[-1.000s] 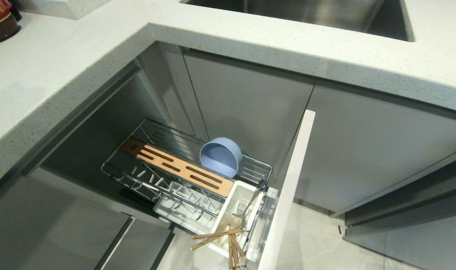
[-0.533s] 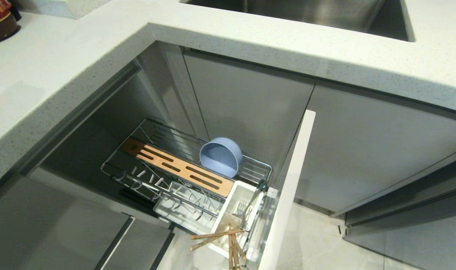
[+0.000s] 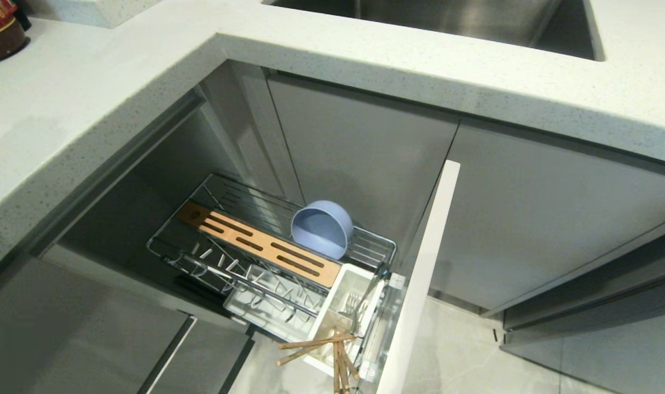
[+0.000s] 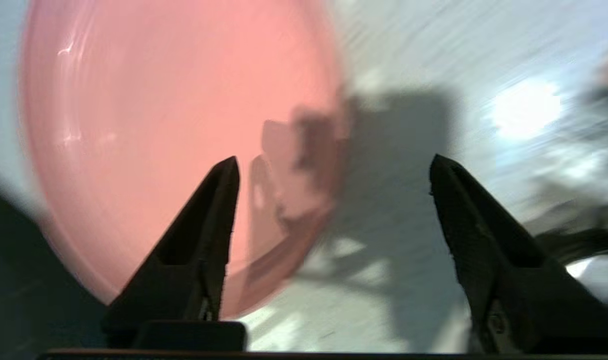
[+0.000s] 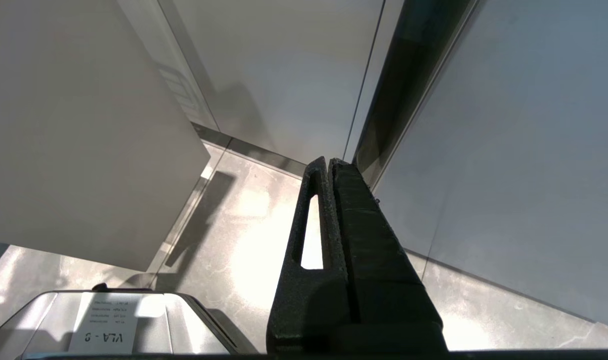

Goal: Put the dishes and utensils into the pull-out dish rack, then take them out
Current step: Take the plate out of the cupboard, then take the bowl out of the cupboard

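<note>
Two broad surfaces fill our head view: the pale speckled bench [image 3: 119, 82], bending around a corner, and the grey cabinet fronts [image 3: 365, 153] beneath it, with a steel sink [image 3: 447, 22] cut off at the far edge. Below the bench the pull-out dish rack [image 3: 266, 257] stands drawn out over the tiled floor [image 3: 463, 350], its pale door front [image 3: 420, 273] edge-on beside it. The pale-blue bowl [image 3: 321, 230] leans on its side in the rack, touching the slotted wooden strip [image 3: 261, 249]. The chopsticks [image 3: 321, 350] splay out of the white cutlery cup [image 3: 343, 312], the fork [image 3: 354, 303] just beside them.

Neither arm shows there. In the blurred left wrist view, our left gripper [image 4: 334, 167] hangs wide open and empty above the bench, the pink plate [image 4: 158, 125] lying partly under one finger. Our right gripper [image 5: 329, 167] is closed on nothing, pointing at the floor beside the cabinet fronts.
</note>
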Controlling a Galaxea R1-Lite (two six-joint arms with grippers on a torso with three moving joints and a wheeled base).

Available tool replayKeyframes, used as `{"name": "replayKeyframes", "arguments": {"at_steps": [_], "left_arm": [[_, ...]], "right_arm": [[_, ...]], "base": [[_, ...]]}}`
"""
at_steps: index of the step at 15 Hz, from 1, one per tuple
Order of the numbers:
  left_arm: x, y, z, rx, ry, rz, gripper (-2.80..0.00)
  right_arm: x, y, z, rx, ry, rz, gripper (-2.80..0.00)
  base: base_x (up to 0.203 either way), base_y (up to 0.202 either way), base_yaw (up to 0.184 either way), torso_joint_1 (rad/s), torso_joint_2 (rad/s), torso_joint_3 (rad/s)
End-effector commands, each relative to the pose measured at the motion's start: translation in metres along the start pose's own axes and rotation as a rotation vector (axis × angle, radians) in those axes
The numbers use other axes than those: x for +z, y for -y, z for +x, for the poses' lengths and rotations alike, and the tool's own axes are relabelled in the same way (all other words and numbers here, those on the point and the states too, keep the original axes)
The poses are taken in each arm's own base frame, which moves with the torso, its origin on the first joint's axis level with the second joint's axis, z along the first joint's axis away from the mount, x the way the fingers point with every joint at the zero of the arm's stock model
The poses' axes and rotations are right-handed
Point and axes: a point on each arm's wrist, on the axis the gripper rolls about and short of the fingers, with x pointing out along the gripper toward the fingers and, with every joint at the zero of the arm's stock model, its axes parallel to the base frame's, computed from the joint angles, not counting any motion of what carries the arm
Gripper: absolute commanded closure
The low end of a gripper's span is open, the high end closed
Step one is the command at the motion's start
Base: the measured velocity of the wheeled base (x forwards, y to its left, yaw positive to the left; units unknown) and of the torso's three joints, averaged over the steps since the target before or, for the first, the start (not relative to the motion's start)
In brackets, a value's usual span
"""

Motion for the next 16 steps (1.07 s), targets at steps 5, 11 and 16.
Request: {"name": "replayKeyframes", "arguments": {"at_steps": [5, 11, 16], "left_arm": [[0.017, -0.001, -0.023, -0.374, 0.307, -0.417, -2.8], [0.047, 0.009, -0.012, -0.668, 0.4, -0.718, 0.0], [0.068, 0.065, 0.025, -0.784, 0.195, -0.814, 0.0]], "right_arm": [[0.0, 0.0, 0.0, 0.0, 0.0, -0.001, 0.0], [0.0, 0.0, 0.0, 0.0, 0.0, -0.001, 0.0], [0.0, 0.0, 0.0, 0.001, 0.0, -0.001, 0.0]], "base": [[0.0, 0.0, 0.0, 0.0, 0.0, 0.0], [0.0, 0.0, 0.0, 0.0, 0.0, 0.0], [0.0, 0.0, 0.0, 0.0, 0.0, 0.0]]}}
